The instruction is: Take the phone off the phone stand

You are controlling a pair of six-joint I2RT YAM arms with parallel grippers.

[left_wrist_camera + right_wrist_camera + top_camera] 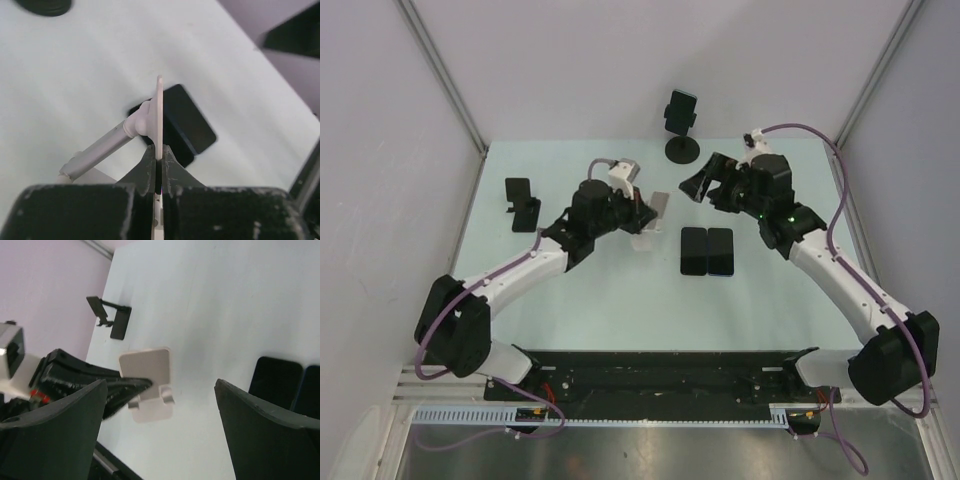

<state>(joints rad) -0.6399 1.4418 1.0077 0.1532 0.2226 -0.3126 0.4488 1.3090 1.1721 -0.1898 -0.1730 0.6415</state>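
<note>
White stand (159, 110) clamped in left claw (159, 155), clearest from its wrist view.

Soft, even light from above keeps the pale table (620, 300) bright with only faint, diffuse shadows, while the left gripper (159, 152) and right gripper (161, 385) appear dark and blurred low in their wrist views.
</note>
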